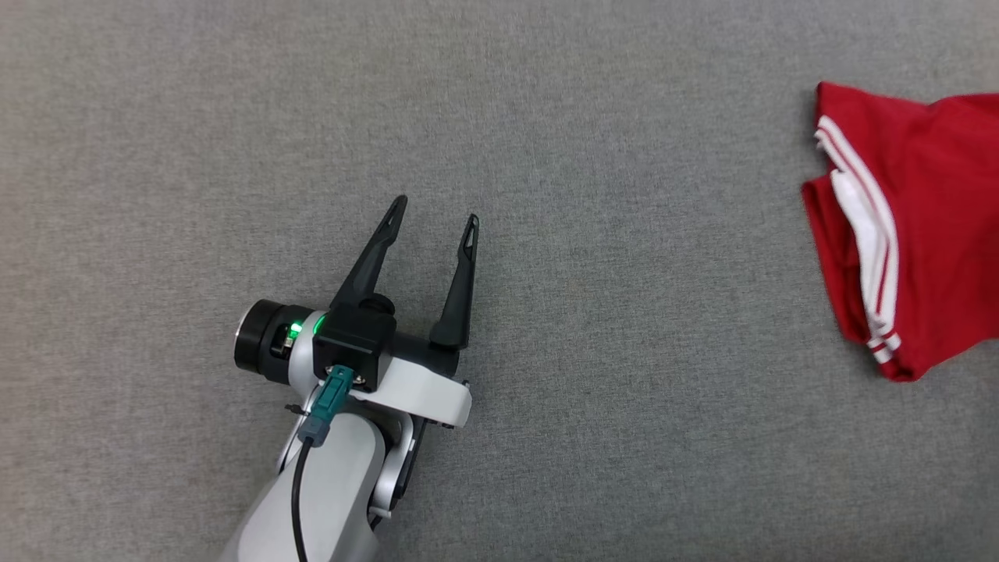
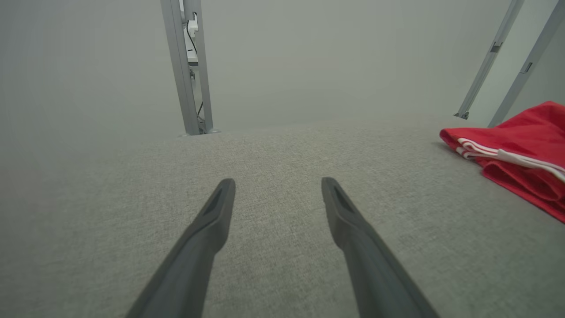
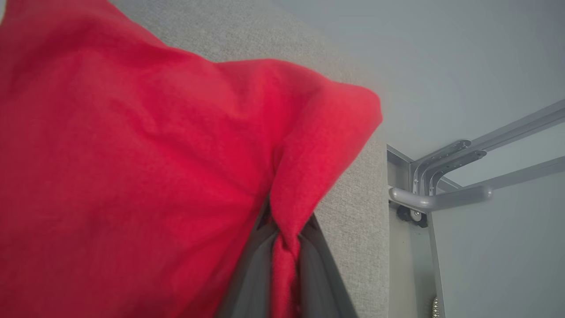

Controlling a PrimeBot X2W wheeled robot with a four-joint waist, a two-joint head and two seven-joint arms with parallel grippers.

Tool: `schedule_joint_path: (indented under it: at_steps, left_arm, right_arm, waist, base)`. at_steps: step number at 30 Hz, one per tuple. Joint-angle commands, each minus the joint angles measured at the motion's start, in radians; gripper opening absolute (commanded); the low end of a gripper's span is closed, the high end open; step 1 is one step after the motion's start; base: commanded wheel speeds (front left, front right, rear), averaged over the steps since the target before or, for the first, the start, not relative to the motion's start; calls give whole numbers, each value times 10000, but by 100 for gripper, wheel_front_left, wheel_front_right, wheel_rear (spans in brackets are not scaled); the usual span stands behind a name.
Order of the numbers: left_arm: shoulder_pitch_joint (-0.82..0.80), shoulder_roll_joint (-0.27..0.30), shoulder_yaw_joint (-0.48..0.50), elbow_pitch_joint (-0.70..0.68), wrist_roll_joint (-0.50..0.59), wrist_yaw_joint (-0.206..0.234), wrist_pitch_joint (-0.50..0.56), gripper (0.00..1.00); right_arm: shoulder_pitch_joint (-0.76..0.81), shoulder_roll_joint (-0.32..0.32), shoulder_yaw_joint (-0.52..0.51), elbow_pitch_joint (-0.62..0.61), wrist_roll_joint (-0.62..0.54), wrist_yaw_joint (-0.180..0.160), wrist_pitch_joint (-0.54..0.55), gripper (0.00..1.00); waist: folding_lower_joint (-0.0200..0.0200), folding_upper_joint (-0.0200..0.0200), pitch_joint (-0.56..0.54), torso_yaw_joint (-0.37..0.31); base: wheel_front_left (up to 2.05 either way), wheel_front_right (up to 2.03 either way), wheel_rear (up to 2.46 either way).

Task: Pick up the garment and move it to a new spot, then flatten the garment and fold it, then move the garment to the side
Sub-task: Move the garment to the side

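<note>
The left gripper (image 1: 437, 211) hovered over the grey table (image 1: 546, 117), its forearm angled in from below, fingers spread wide and empty. Well to its right lay the red garment (image 1: 921, 234), a fold clenched in the right gripper (image 3: 287, 218).

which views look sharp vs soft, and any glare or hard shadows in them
Head view: even light, no glare, grey surface weave sharp, barely any shadow under the left gripper. Left wrist view: wide-angle stretch, hazy backdrop, garment fairly crisp. Right wrist view: garment pinched in the right gripper, close and soft.
</note>
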Motion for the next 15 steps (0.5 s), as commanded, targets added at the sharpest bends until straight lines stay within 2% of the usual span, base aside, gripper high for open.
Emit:
schedule_joint_path:
  at_steps: [1, 8, 15]
  left_arm:
    - [-284, 57, 72, -66, -67, 67, -26, 100]
    - [-568, 58, 79, -9, 106, 100, 0, 100]
    - [-569, 135, 31, 79, 117, 133, 26, 100]
  right_arm:
    - [-365, -187, -126, 243, -227, -7, -91, 0]
    - [-1202, -370, -935, 1619, -1186, -7, -108, 0]
    - [-1678, -259, -1816, 2780, -2357, -7, -91, 0]
  waist:
    - [0, -1, 817, -260]
    - [0, -1, 1518, -3]
    - [0, -1, 1829, 205]
  base:
    - [0, 0, 0]
    - [0, 0, 0]
    - [0, 0, 0]
